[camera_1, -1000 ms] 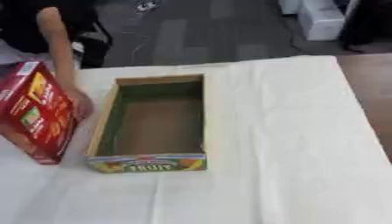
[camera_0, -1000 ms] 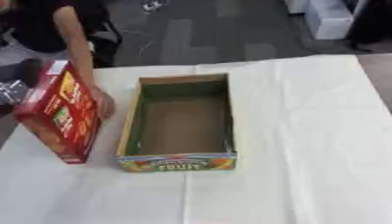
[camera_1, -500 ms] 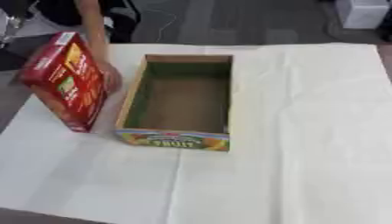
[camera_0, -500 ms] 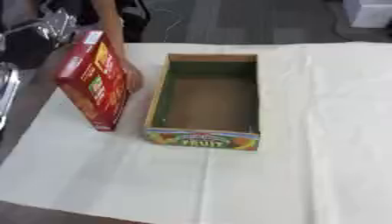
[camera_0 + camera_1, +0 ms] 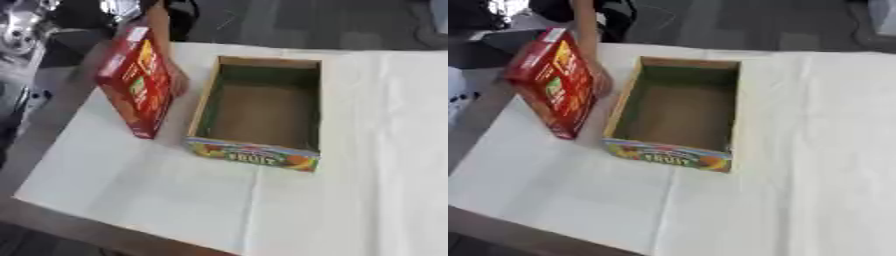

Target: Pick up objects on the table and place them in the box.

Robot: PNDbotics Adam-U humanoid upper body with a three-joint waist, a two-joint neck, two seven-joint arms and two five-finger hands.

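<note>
Red carton upright on surface, just left of open box.
You see a person's hand touching carton's box-side face; box interior holds nothing. Robot hands: neither in view, state n/a.

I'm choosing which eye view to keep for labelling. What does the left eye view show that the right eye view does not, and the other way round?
Only the left eye view shows shiny silver metal parts at its upper left corner. Only the right eye view shows a white object at its left edge, beside the table. Both share the red cardboard carton standing on edge with a person's hand against it, the open, empty cardboard box with a FRUIT label, and the white-covered table. Neither shows a robot hand.
</note>
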